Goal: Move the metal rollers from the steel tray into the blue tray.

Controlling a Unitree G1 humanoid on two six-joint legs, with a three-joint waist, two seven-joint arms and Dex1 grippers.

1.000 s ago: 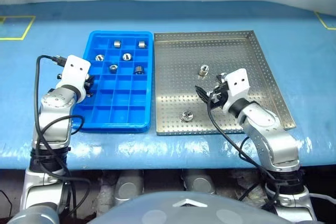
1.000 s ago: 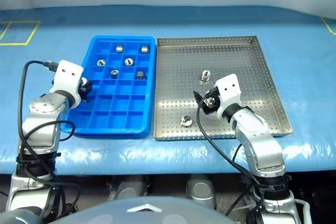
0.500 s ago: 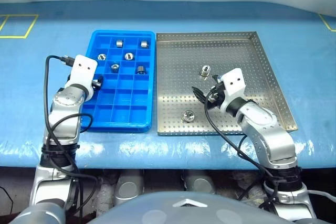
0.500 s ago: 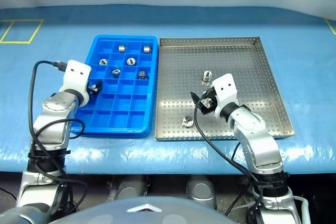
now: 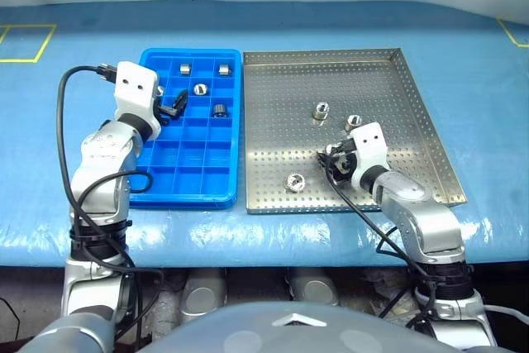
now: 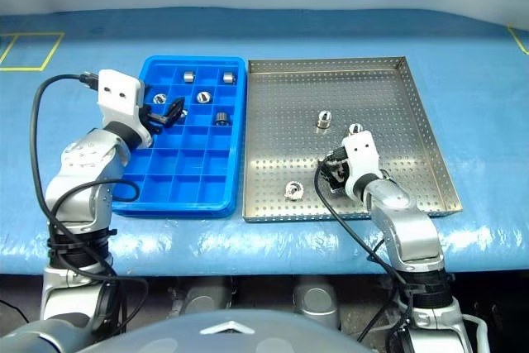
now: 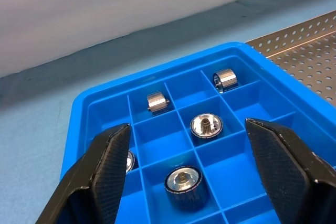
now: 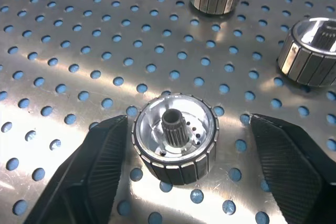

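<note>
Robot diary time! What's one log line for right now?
left pincer: open, empty, over blue tray | right pincer: open around one of the metal rollers, not gripped | steel tray: four rollers left

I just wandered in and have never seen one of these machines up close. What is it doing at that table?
It is moving small metal rollers from a steel tray into a blue tray of little compartments. Several rollers already sit in the blue one; four remain on the steel one. The right gripper is low over the steel tray, jaws open on either side of one roller. The left gripper hovers open and empty over the blue tray.
</note>
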